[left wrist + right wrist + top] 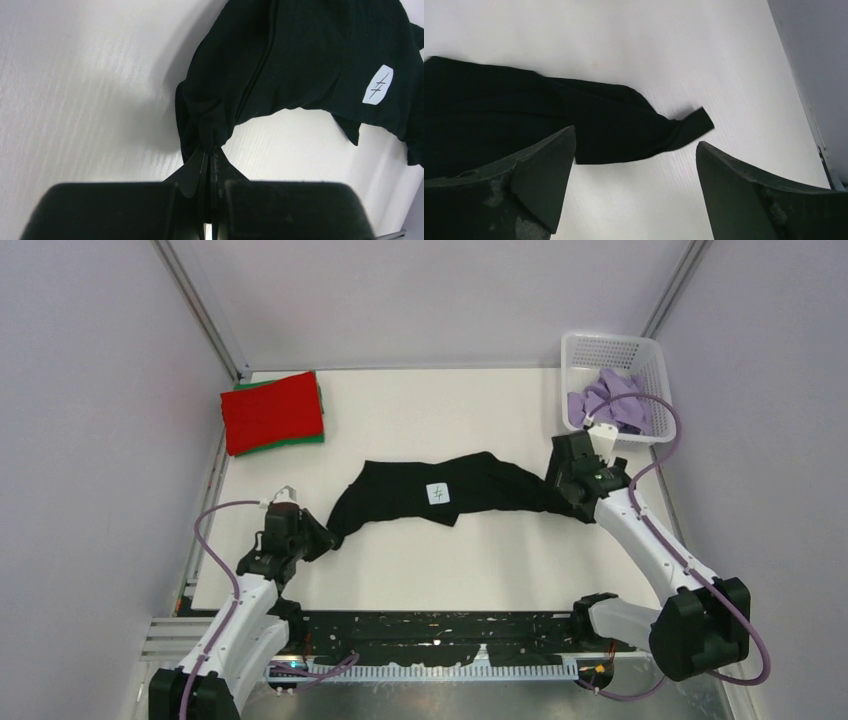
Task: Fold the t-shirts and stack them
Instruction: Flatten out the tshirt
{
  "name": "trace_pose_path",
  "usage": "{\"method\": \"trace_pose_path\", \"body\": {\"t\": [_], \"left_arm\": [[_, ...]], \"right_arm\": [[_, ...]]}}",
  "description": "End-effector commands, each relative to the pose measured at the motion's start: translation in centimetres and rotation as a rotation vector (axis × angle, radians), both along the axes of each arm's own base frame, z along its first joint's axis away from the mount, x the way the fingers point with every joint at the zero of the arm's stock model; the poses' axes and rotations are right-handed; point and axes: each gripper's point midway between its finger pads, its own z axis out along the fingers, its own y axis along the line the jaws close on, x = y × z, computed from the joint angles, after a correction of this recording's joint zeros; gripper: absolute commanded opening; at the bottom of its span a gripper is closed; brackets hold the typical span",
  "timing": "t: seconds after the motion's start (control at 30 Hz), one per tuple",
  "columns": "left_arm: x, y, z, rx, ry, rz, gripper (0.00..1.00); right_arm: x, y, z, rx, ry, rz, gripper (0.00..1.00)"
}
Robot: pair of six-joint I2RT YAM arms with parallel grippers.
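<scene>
The left tool [210, 150] is pinched tight on the near-left end of the black t-shirt [400, 490]. Its two fingers are pressed together with a bunch of dark cloth caught between the tips. From that grip the shirt runs away from the tool, forward and to its right, in a loose rumpled band across the white bench [450, 410]. A white tag [439, 493] with a hand-drawn mark sits face up near the middle of the shirt, well out from the left tool.

The right tool [634, 137] stands wide open at the other end of the shirt with nothing clamped. In its wrist view the tapering end of the shirt lies on the bench under the gap between its fingers, the tip pointing toward the right-hand finger. The right-hand finger does not touch the cloth; I cannot tell whether the left-hand finger does.

Far ahead of the left tool, at the back-left corner, a folded red t-shirt [272, 410] lies on a green t-shirt [312, 438], of which only the edge shows. Just beyond the right tool stands a white basket [612, 340] holding crumpled lavender cloth [610, 405].
</scene>
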Motion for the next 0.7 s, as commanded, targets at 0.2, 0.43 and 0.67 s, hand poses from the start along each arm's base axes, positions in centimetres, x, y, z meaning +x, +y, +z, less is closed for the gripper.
{"method": "trace_pose_path", "body": {"t": [0.2,0.43,0.67], "left_arm": [[-0.6,-2.3,0.5,-0.072,-0.024,-0.119,0.0],[-1.3,-2.6,-0.2,-0.076,-0.011,-0.14,0.0],[-2.0,-2.9,-0.7,-0.084,-0.002,-0.168,0.0]], "right_arm": [[9.2,24.7,7.3,0.139,-0.226,0.699,0.97],[13.2,41.1,0.0,0.07,-0.01,1.038,1.0],[15.0,49.3,-0.9,0.174,-0.081,1.175,0.91]]}}
